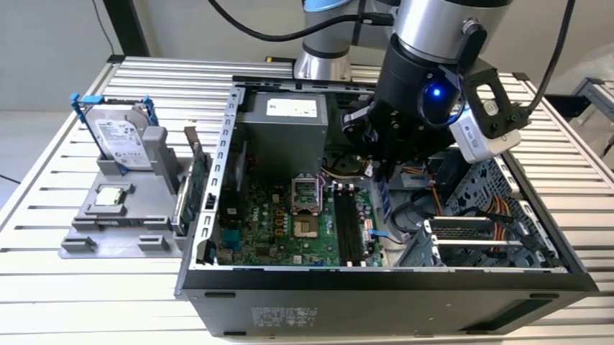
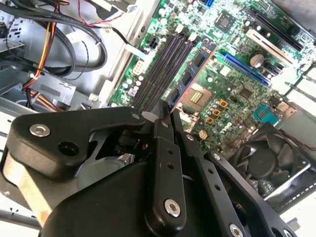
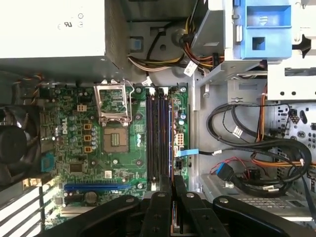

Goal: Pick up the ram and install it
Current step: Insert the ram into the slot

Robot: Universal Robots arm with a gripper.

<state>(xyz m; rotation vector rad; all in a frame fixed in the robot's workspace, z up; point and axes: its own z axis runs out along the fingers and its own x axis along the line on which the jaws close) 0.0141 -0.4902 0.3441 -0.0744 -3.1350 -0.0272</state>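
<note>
The pincer (image 2: 165,116) is clamped on the ram (image 2: 190,76) by its middle, above the memory slots (image 3: 159,136). The stick is light, stiff and fragile; hold it by the edges.

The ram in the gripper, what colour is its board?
Dark blue with black chips; the ram shows best in the second wrist view, held in the gripper.

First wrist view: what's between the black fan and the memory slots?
The empty CPU socket sits between the fan and the memory slots in the first wrist view. The hand grips the ram beside the slots.
</note>
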